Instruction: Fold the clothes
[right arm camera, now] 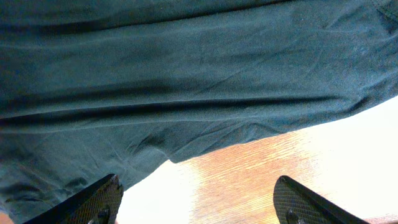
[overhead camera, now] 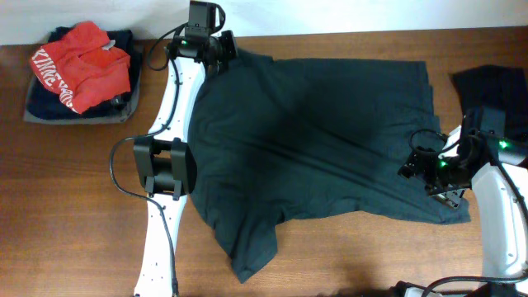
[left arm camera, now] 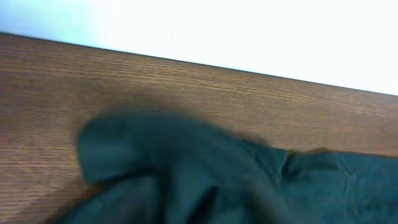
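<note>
Shirt (right arm camera: 186, 81) cloth, dark teal-grey, fills the upper part of the right wrist view, its edge running just ahead of the right fingers (right arm camera: 93, 200). Those fingers stand wide apart and released. Only bare tabletop (right arm camera: 249, 168) and a dip of the shirt's edge lie between them. Just their tips show, cut off by the bottom of the frame.

The left fingers cannot be made out anywhere. The left wrist view leaves them out and gives only a blurred fold of shirt lying on the wood below a white wall. From above, the dark head of the left arm (overhead camera: 202, 41) merges with the shirt's far-left corner, so I cannot tell whether they are clenched or released.

Only the overhead view shows the whole shirt. It is spread flat across the middle of the tabletop, with one sleeve pointing toward the near edge. The left arm's elbow overlaps its left side, and the right arm sits over its right edge.

A black cloth (overhead camera: 495, 87) at the far right is partly cut off and partly hidden by the right arm. A stack (overhead camera: 49, 103) of dark folded pieces sits at the far left, topped by a red garment (overhead camera: 82, 62) whose white lettering is too small to read.
</note>
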